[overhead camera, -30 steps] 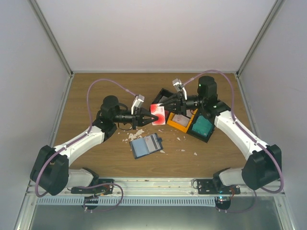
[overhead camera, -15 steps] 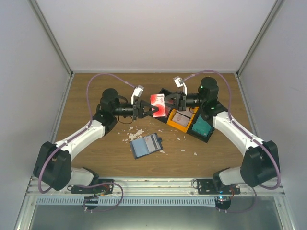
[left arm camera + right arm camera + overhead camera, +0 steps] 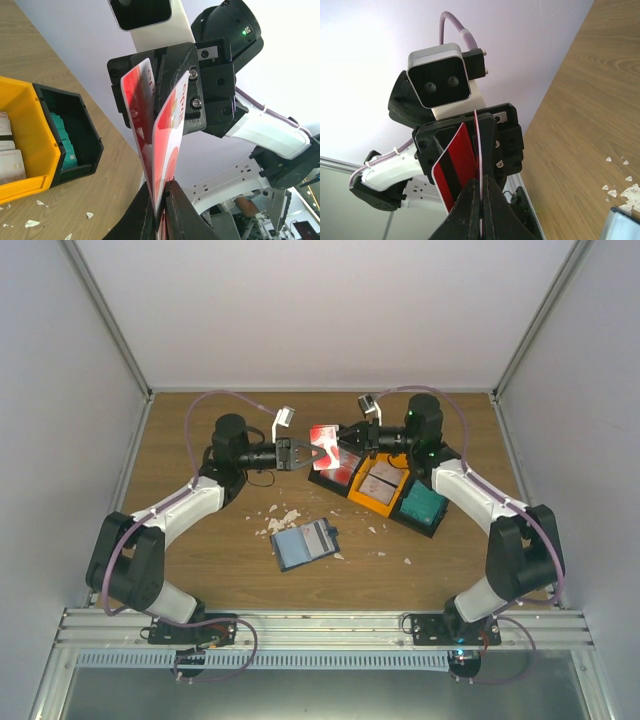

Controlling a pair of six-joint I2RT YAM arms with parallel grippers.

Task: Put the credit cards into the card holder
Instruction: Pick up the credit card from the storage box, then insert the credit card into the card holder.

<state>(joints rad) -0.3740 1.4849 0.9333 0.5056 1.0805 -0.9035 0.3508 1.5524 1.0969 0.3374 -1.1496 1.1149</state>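
Two red-and-white credit cards [image 3: 325, 435] hang in the air above the back of the table, pinched from both sides. My left gripper [image 3: 321, 452] is shut on their lower edge; in the left wrist view the cards [image 3: 167, 135] splay apart above my jaws [image 3: 162, 187]. My right gripper [image 3: 344, 443] is shut on one card, seen edge-on in its jaws [image 3: 481, 182], while the other card [image 3: 452, 160] shows a black stripe and fans off to the left. The card holder [image 3: 305, 544] lies open on the table, navy with a blue-grey inside.
Three trays stand in a slanted row below the right arm: a black tray [image 3: 338, 472], an orange tray [image 3: 378, 488] with pale cards, and a black tray [image 3: 422, 506] with teal cards. Torn white scraps [image 3: 283, 518] lie scattered beside the card holder.
The right gripper has shut on the cards. Both grippers have moved toward the back together, carrying the cards with them.
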